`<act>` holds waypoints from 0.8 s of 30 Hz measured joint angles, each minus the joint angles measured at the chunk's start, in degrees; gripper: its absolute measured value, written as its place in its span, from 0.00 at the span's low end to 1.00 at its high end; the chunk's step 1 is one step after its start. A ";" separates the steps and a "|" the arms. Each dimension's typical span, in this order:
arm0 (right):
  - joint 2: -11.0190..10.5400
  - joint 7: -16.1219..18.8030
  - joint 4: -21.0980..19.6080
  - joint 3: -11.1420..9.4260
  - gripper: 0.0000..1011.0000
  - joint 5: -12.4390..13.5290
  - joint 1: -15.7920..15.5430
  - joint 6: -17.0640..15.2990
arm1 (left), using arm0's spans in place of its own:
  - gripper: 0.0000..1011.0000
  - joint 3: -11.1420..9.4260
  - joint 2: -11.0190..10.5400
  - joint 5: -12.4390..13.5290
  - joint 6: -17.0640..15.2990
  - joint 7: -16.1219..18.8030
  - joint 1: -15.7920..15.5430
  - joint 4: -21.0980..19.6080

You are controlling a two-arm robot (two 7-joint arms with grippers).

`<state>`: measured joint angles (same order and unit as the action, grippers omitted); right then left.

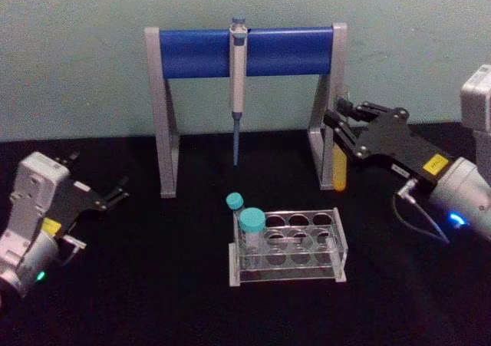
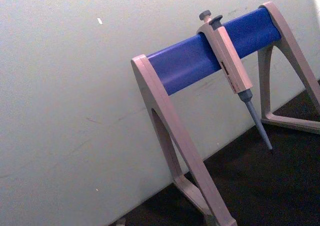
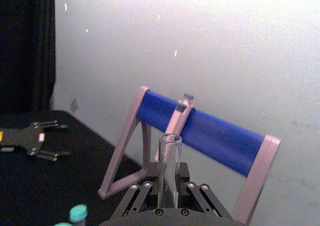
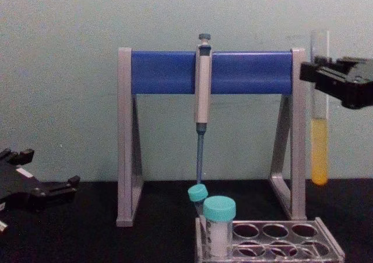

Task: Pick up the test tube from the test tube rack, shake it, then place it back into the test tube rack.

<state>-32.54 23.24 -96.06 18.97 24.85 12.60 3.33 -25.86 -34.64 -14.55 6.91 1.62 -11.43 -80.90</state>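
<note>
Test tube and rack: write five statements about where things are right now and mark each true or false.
1. The right gripper is shut on the test tube and holds it upright in the air, clear of the test tube rack. True.
2. The test tube is full to the brim. False: yellow-orange liquid fills only its lower part.
3. The left gripper grips a teal-capped tube. False: it is open at the left, holding nothing.
4. Two teal-capped tubes stand at the rack's left end. True.
5. The pipette lies flat on the table. False: it hangs from the pipette stand.
</note>
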 joint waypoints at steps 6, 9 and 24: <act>4.01 0.27 3.25 0.84 0.23 -1.65 1.54 3.70 | 0.99 0.00 0.00 0.00 0.00 0.00 0.00 0.00; 5.67 2.01 4.95 1.08 0.23 -0.60 2.27 4.55 | 0.99 0.00 0.00 0.00 0.00 0.00 0.00 0.00; 3.69 17.87 6.84 2.62 0.23 12.54 3.62 1.04 | 0.99 0.00 0.00 0.00 0.00 0.00 0.01 0.00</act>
<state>-28.85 41.10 -89.22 21.59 37.40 16.22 4.37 -25.86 -34.64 -14.55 6.91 1.62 -11.43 -80.90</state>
